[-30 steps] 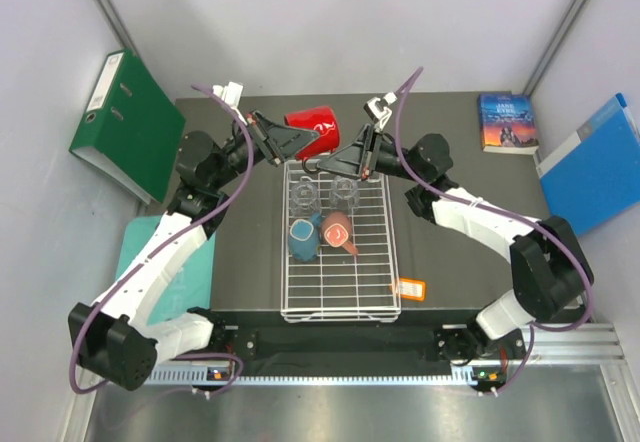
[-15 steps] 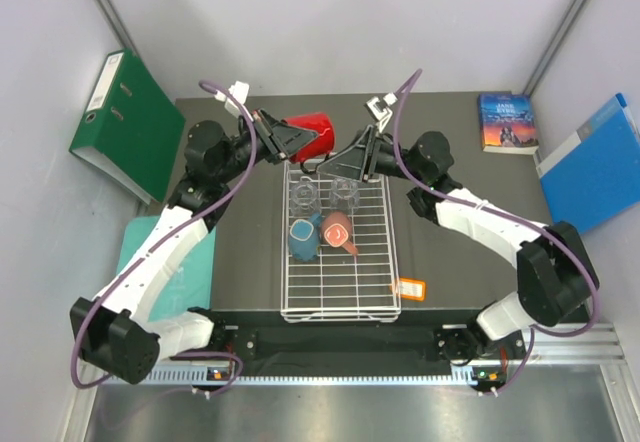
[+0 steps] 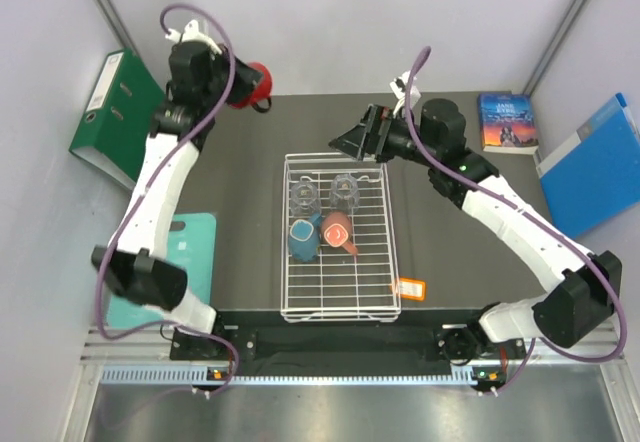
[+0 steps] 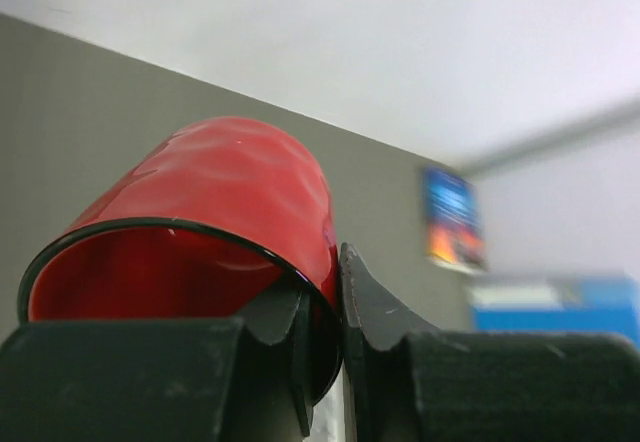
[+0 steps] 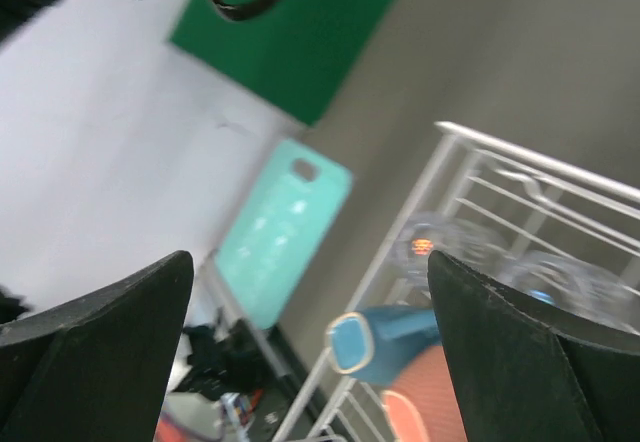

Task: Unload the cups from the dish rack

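Observation:
My left gripper [image 4: 335,302] is shut on the rim of the red mug [image 4: 220,222], one finger inside and one outside. In the top view the red mug [image 3: 250,84] hangs high at the back left, by the wall. The white wire dish rack [image 3: 390,262] holds two glass tumblers [image 3: 303,197] [image 3: 344,192], a light-blue mug [image 3: 303,239] and a salmon-pink mug [image 3: 338,230]. My right gripper [image 3: 342,142] hovers open above the rack's far edge, holding nothing. In its wrist view the right gripper [image 5: 310,362] frames the light-blue mug [image 5: 400,337] and the rack's rim [image 5: 480,142].
A green binder [image 3: 125,122] leans on the left wall. A teal board [image 3: 195,247] lies at the table's left edge. A book [image 3: 507,122] and a blue folder [image 3: 595,167] sit at the back right. An orange tag [image 3: 410,288] hangs at the rack's near right corner.
The left arm has swung the red mug away to the back left. The right gripper has opened wide and pulled back from the mug.

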`<state>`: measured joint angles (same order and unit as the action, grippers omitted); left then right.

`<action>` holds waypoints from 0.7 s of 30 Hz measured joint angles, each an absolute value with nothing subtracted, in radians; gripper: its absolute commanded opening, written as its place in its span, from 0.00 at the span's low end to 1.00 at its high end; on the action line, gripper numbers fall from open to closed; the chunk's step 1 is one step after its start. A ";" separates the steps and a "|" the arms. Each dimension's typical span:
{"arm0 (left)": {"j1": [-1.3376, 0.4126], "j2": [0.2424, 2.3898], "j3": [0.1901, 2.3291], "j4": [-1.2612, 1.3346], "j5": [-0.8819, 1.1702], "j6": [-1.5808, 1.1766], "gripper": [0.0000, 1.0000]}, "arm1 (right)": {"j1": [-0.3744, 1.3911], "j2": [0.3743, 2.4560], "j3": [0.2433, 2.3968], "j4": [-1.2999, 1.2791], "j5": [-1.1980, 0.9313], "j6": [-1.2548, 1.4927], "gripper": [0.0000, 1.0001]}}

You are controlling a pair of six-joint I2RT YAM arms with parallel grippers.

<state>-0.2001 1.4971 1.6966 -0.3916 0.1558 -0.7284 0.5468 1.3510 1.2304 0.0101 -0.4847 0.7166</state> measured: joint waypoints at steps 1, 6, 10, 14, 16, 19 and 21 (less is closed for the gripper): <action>-0.196 1.555 1.779 -0.455 0.102 -0.706 0.00 | 0.547 1.353 1.260 -0.059 -0.439 0.687 1.00; -0.187 1.843 2.084 -0.756 -0.128 -0.596 0.00 | 0.546 1.366 1.374 -0.333 -0.221 0.580 1.00; -0.185 2.010 2.105 -0.896 -0.212 -0.524 0.00 | 0.546 1.366 1.382 -0.472 -0.108 0.526 1.00; -0.182 2.152 2.105 -0.988 -0.222 -0.488 0.00 | 0.546 1.367 1.383 -0.562 -0.053 0.496 1.00; -0.181 2.196 2.105 -1.008 -0.215 -0.479 0.00 | 0.546 1.367 1.383 -0.595 -0.037 0.487 1.00; -0.181 2.236 2.101 -1.015 -0.199 -0.472 0.00 | 0.546 1.367 1.383 -0.616 -0.014 0.477 1.00; -0.180 2.242 2.100 -1.015 -0.194 -0.469 0.00 | 0.546 1.369 1.383 -0.619 -0.006 0.475 1.00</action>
